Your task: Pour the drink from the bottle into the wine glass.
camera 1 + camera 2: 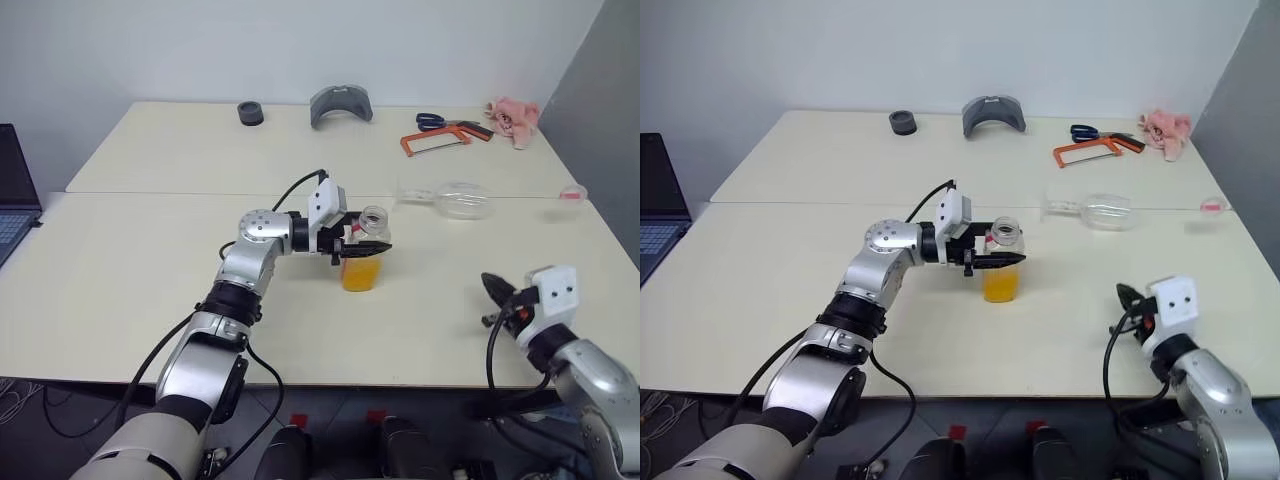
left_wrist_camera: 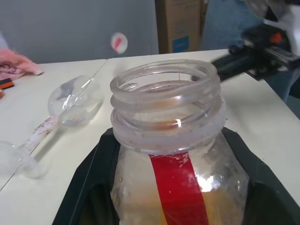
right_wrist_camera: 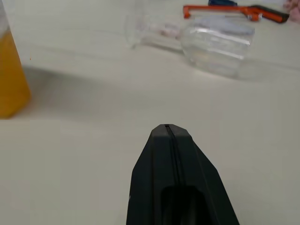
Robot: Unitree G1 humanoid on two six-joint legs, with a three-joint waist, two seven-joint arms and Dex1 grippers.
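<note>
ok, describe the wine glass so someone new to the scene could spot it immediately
Start from the cream table and find the seam between its two halves. The wine glass lies on its side along that seam, on the robot's right, beyond the bottle held by the left gripper. It is the one clear, empty, stemmed item; the bottle stands upright with orange drink in it.

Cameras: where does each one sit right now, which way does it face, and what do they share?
Left eye and right eye views: on the head, looking forward and down over the table; both arms show, left gripper clamped on the uncapped bottle, right gripper shut and empty.
Left wrist view: looks along its black fingers at the bottle's open neck.
Right wrist view: looks along its closed fingers across the tabletop.
Shared: all four show the wine glass lying on its side, and the bottle.
</note>
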